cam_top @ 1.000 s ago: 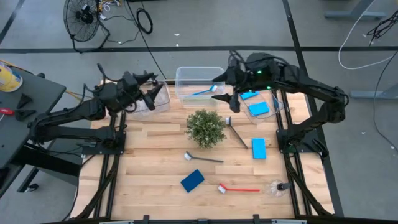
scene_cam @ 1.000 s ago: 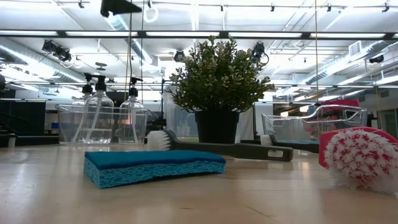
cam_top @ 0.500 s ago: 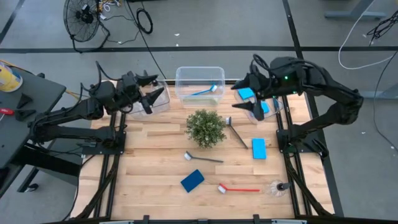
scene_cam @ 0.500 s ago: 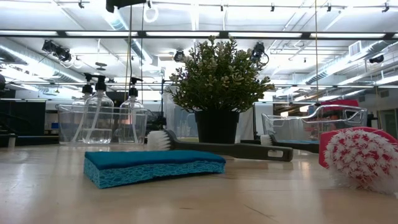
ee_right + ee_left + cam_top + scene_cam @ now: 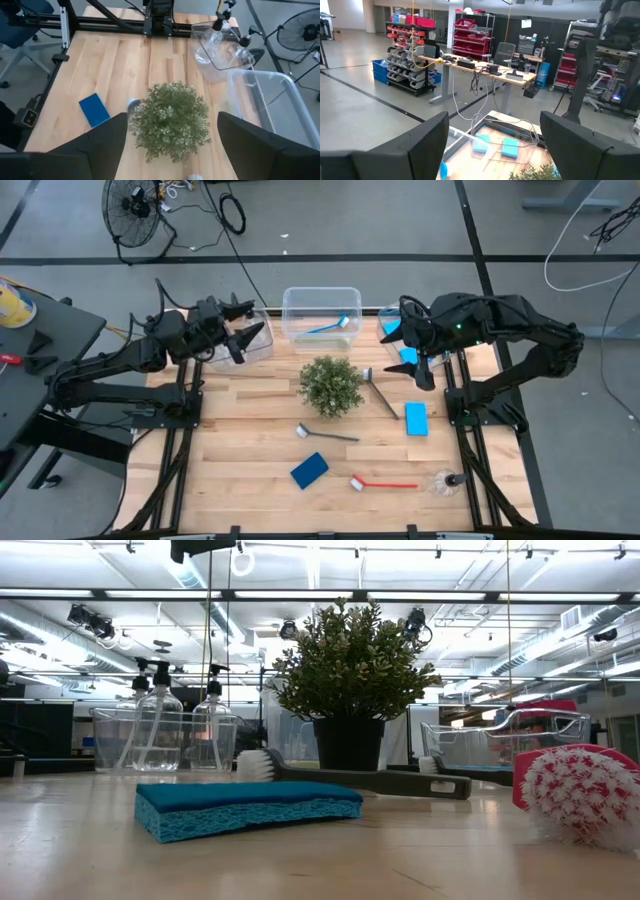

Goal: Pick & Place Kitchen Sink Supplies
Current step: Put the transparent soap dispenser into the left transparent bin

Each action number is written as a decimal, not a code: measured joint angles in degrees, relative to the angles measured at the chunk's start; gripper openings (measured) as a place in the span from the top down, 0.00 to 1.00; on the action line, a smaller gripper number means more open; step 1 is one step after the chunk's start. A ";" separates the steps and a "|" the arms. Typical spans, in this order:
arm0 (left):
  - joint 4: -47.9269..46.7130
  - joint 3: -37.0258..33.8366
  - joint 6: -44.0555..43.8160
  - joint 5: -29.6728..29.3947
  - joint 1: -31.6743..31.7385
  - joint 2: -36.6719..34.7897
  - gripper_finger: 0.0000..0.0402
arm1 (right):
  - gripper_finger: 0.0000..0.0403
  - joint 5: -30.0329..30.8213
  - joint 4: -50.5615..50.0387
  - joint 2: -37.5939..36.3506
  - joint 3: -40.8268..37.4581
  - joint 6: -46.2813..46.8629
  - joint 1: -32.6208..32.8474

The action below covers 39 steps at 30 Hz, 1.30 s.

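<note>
High view: the left end effector [image 5: 245,328] hovered over the clear bin [image 5: 262,352] at the bench's 11 o'clock corner. Its fingers stood apart and held nothing. The arm's pose matched the frames from one second and half a second earlier.

The right end effector [image 5: 411,370] hung at about 2 o'clock, over the inner edge of the right-hand bin [image 5: 447,352]. Its fingers were spread wide and empty. One second earlier it had been at the middle bin [image 5: 320,291] at 12 o'clock. Half a second earlier it was partway across, and it now sat nearer the bench's right edge.

Task items, none displaced between frames:
- Blue brush [image 5: 331,327]: inside the middle bin.
- Blue sponges [image 5: 398,330]: inside the right-hand bin, partly covered by the right arm.
- Clear bottles [image 5: 160,725]: upright in the left-hand bin, seen in the low view.
- Dark grey brush [image 5: 384,395]: on the bench [image 5: 240,450] just beside the plant [image 5: 331,385], at its 3 o'clock.
- Second grey brush [image 5: 328,434]: just at the plant's 6 o'clock.
- Loose sponge [image 5: 416,418]: at 3 o'clock on the bench.
- Second loose sponge [image 5: 309,470]: near 6 o'clock.
- Red brush [image 5: 385,483]: at 5 o'clock.
- Bottle [image 5: 447,480]: lying on its side near the 4 o'clock corner, just beside the red brush's handle tip.
</note>
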 joint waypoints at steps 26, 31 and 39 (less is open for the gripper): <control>-4.05 -0.04 -0.05 6.68 -0.74 3.53 0.22 | 0.23 1.99 -1.20 0.51 0.01 4.65 1.34; -3.74 -0.04 -0.12 8.87 -1.03 5.88 0.22 | 0.23 2.01 -3.45 0.74 0.00 5.33 1.34; -3.01 -0.07 0.26 8.87 -3.93 9.18 0.22 | 0.23 1.77 -10.72 1.38 0.00 5.62 2.37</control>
